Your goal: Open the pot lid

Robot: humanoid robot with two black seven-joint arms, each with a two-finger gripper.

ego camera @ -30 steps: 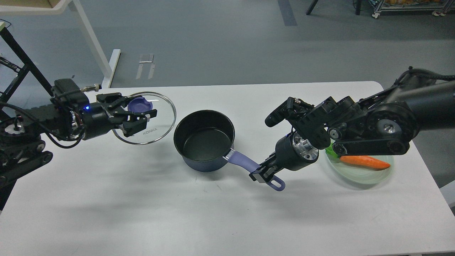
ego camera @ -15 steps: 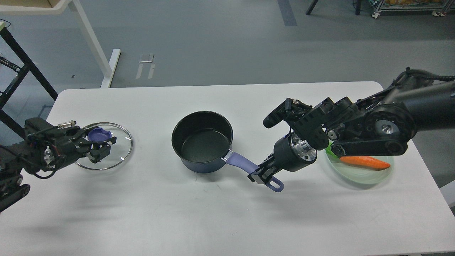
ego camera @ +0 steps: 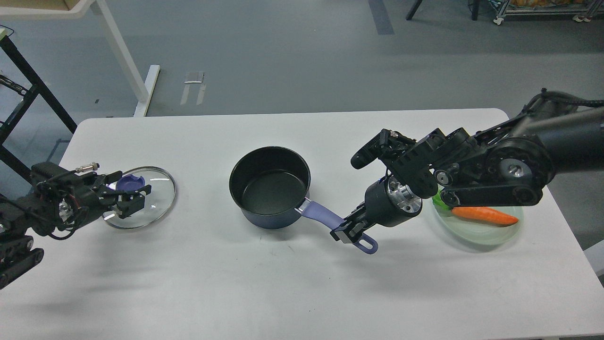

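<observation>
The dark blue pot (ego camera: pixel 270 186) stands uncovered at the table's middle, its purple handle (ego camera: pixel 325 218) pointing right and toward me. Its glass lid (ego camera: pixel 151 200) with a purple knob (ego camera: pixel 127 182) lies low on the table at the far left, well apart from the pot. My left gripper (ego camera: pixel 128 193) reaches in from the left with its fingers opening around the knob. My right gripper (ego camera: pixel 351 231) is shut on the outer end of the pot handle.
A pale green plate (ego camera: pixel 481 231) with a carrot (ego camera: pixel 483 215) sits at the right, partly under my right arm. The white table (ego camera: pixel 283 283) has bare surface along its front. A white desk leg (ego camera: pixel 122 56) stands on the floor behind.
My left gripper carried the lid from beside the pot out to the far left and down onto the table. The right gripper and the pot have barely moved.
</observation>
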